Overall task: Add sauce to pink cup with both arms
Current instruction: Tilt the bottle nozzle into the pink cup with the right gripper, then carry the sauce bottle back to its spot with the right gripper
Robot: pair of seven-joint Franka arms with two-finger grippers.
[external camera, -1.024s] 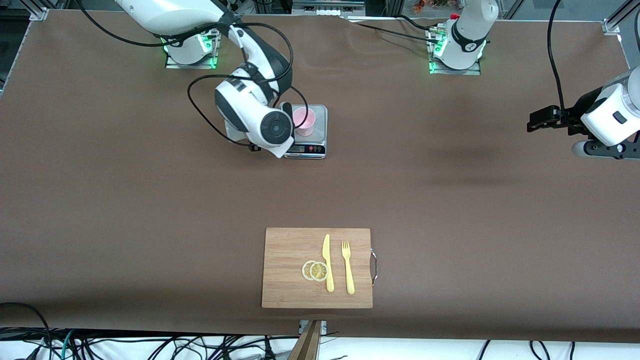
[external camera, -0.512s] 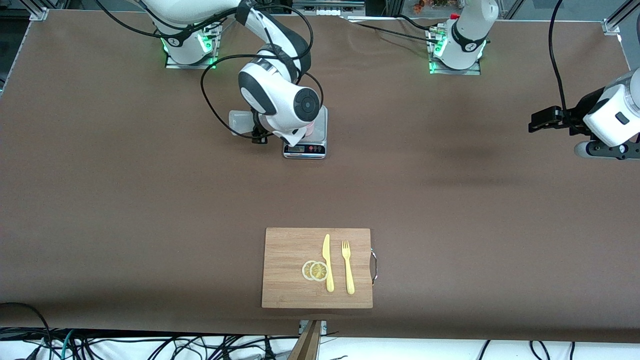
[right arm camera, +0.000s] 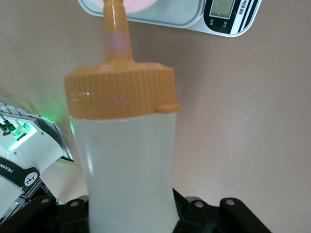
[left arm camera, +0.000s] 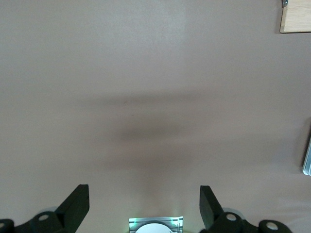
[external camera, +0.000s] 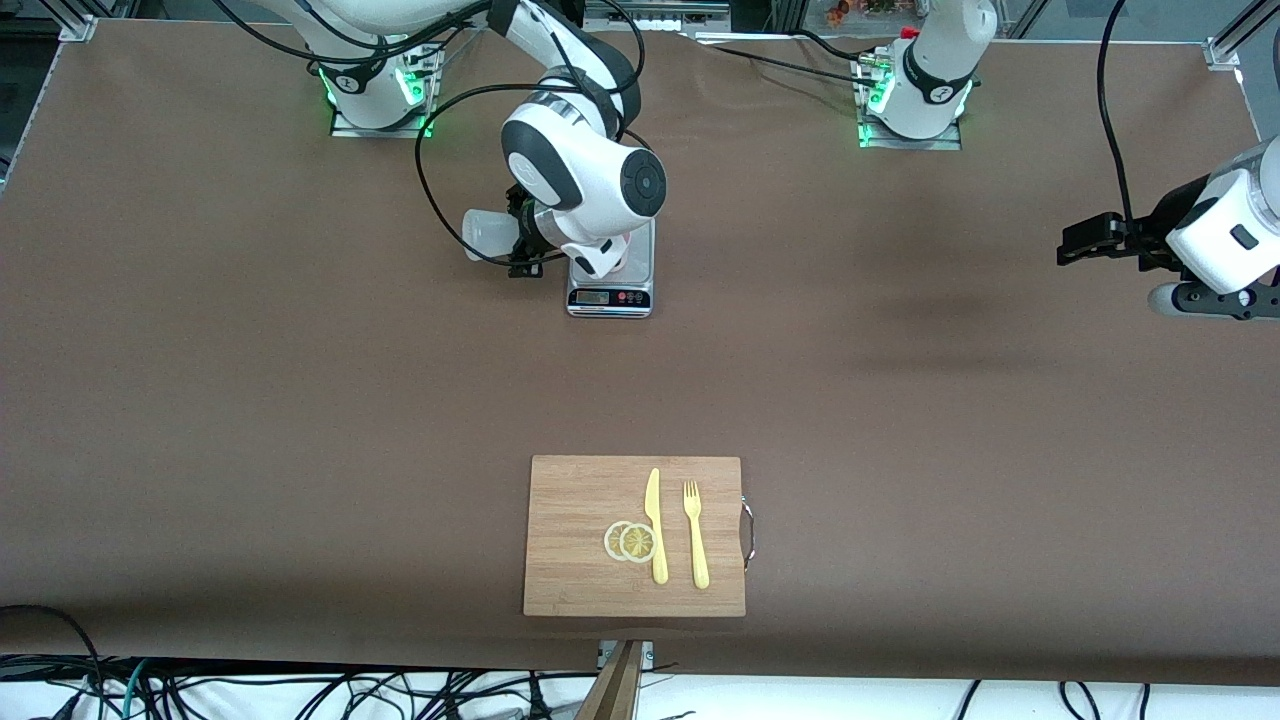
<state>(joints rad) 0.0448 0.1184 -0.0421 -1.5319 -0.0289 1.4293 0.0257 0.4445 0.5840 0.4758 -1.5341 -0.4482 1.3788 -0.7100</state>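
Swinging in over the scale (external camera: pixel 611 282), the right gripper (external camera: pixel 523 240) has tipped the sauce (right arm camera: pixel 127 160), clamped in its shut fingers, so the nozzle now points at the pink cup (right arm camera: pixel 130 4) on the scale; pouring looks imminent. Waiting at its table end, the left gripper (left arm camera: pixel 144 206) hangs wide open, empty, over brown table (external camera: pixel 250 400), well clear of the cutting board (external camera: pixel 580 500).
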